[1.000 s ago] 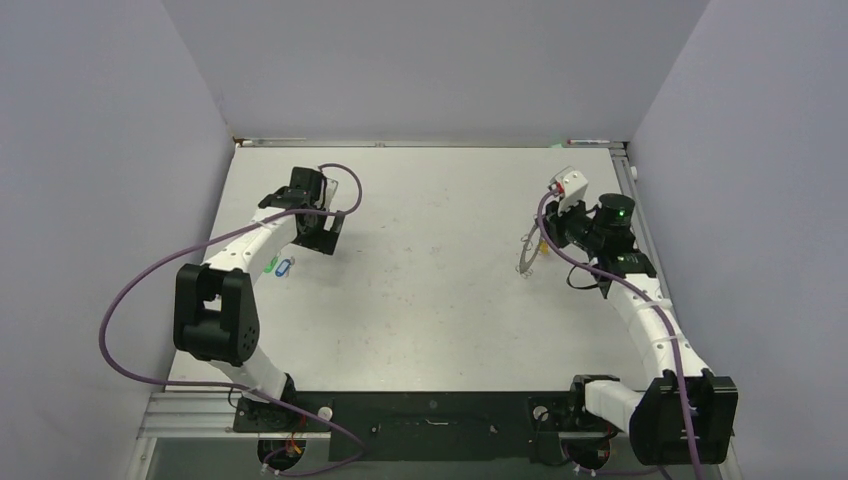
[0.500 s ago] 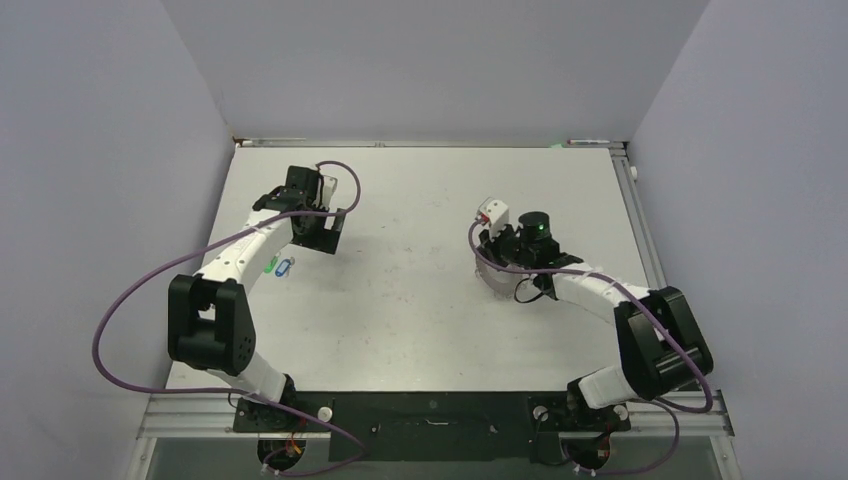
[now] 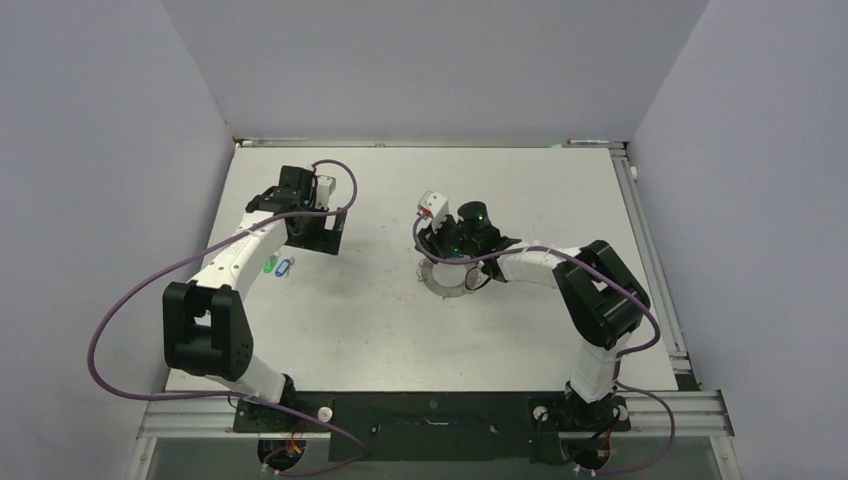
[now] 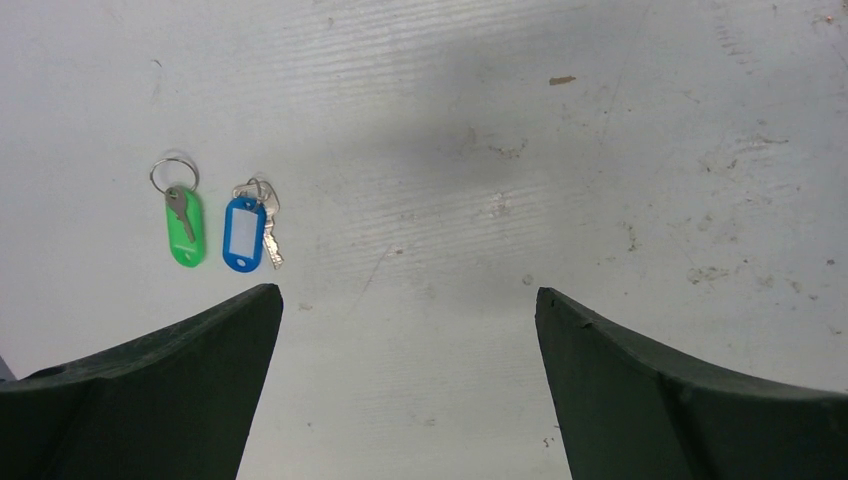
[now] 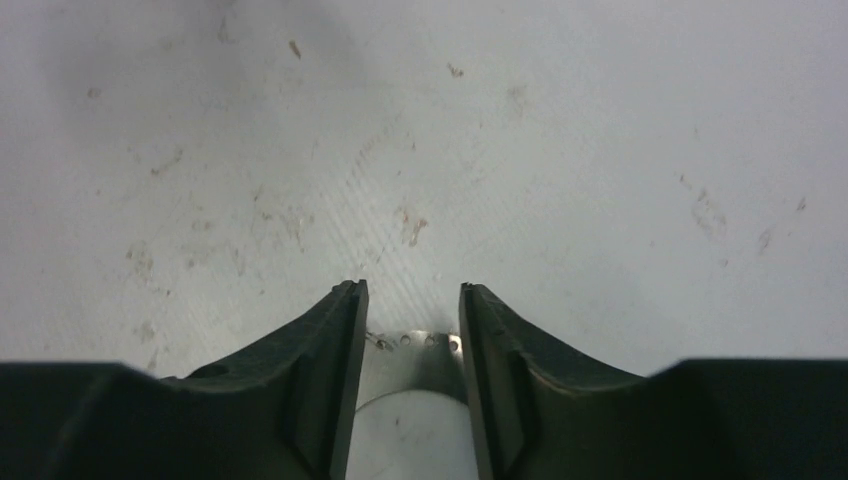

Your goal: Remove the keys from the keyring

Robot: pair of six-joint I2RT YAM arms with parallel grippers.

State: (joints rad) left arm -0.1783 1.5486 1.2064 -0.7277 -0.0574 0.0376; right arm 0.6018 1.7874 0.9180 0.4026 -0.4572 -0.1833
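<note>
Two keys lie side by side on the table, one with a green tag (image 4: 184,214) (image 3: 271,264) and one with a blue tag (image 4: 243,232) (image 3: 285,267). Each is loose, on its own small loop. My left gripper (image 4: 408,295) (image 3: 318,238) hovers wide open just right of them, holding nothing. The keyring (image 3: 428,281), a large thin metal band with small holes (image 5: 415,360), lies flat near the table's middle. My right gripper (image 5: 412,290) (image 3: 445,262) stands over it with its jaws parted, and the band shows in the gap between the fingers.
The white table (image 3: 400,330) is scuffed and stained. Grey walls close it in on the left, back and right. Purple cables loop off both arms.
My right arm has swung from the right edge to the table's middle, carrying the keyring. Its jaws, shut before, now stand parted. The left arm has barely moved.
</note>
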